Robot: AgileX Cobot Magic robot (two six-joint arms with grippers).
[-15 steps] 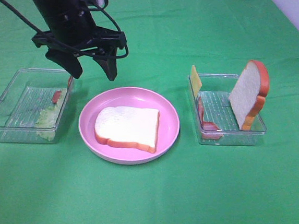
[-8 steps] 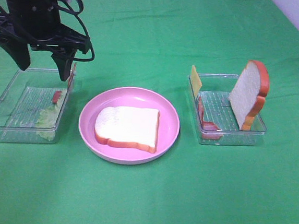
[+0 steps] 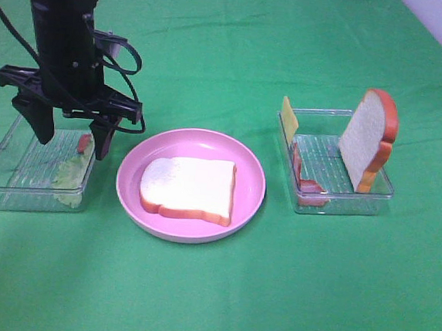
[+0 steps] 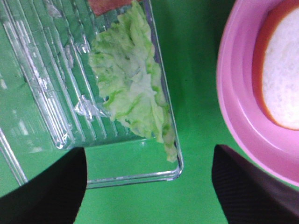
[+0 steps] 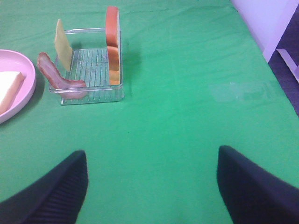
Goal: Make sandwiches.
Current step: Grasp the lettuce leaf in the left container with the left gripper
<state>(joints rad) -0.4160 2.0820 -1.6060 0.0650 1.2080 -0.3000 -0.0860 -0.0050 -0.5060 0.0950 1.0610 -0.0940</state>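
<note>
Green cloth (image 3: 311, 282) is being used as the surface. Lettuce (image 4: 131, 93) is lying in the left tray (image 3: 10, 186) along its plate-side wall, between and just ahead of the left gripper (image 3: 72, 146), whose fingers are being held spread wide. Its long axis is running crosswise to the finger gap. The right gripper (image 5: 152, 186), also spread, is being held well apart.

One white bread slice (image 3: 188, 187) lies flat on the pink plate (image 3: 253, 172). Second slice (image 3: 368, 140) stands upright in the right tray (image 3: 324, 157), beside bacon (image 3: 306, 184) and cheese (image 3: 289, 118). Lettuce (image 3: 71, 174) lies flat in the left tray (image 3: 23, 167)
</note>
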